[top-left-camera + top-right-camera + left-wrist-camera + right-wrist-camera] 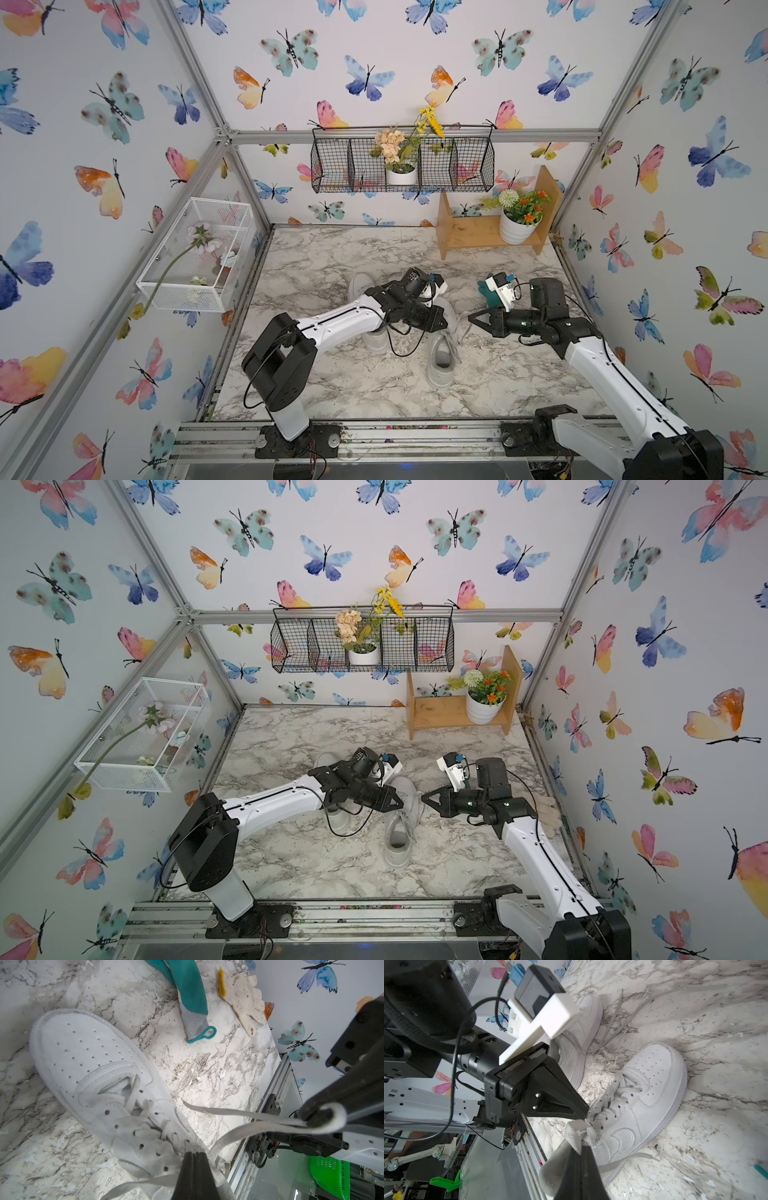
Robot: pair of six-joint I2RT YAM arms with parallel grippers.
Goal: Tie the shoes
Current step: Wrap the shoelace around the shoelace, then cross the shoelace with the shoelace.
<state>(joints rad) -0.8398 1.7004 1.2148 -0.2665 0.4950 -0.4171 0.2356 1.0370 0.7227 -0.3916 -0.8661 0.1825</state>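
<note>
Seen from above, the far shoe (360, 284) is mostly lost under the left arm (340, 320) — only its toe and a bit of sole show. The left gripper (444, 322) covers the front of the near shoe (440, 374). Just a scrap of the teal-green glove (487, 298) peeks out beside the right wrist's camera (503, 291). In the left wrist view, the glove's fingers and the near shoe's heel run off the picture's edge, and the right gripper (315, 1115) with its loop of lace (270, 1126) is blurred. Whether the left jaws have caught any lace — I cannot tell.
</note>
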